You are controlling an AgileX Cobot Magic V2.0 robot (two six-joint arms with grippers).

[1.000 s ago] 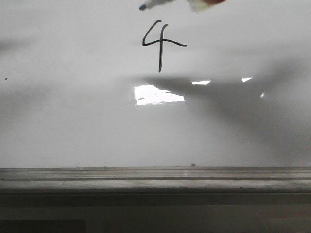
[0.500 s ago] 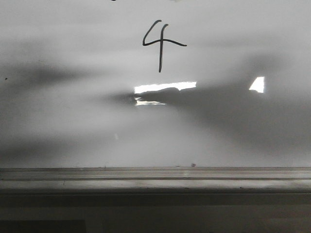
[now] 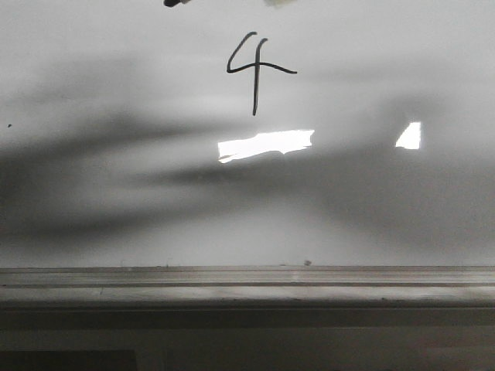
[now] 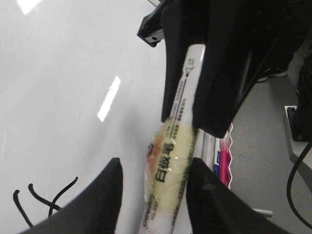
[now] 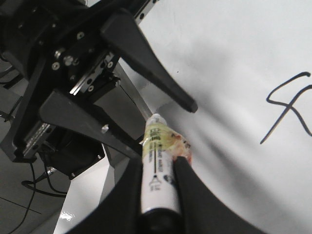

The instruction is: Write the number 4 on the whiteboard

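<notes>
Both hands are matte black with long tapered fingers [image 5: 146,63], silver screws and black cables.

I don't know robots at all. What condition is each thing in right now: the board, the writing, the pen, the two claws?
whiteboard: marked with one figure, glare patches on it.
number 4: fully drawn, black strokes.
marker: off the board, gripped in the right claw.
right gripper: shut on the marker.
left gripper: open, fingers either side of the marker.

Bright glare patch [image 3: 265,144]; pink pens [image 4: 224,165] beyond.
</notes>
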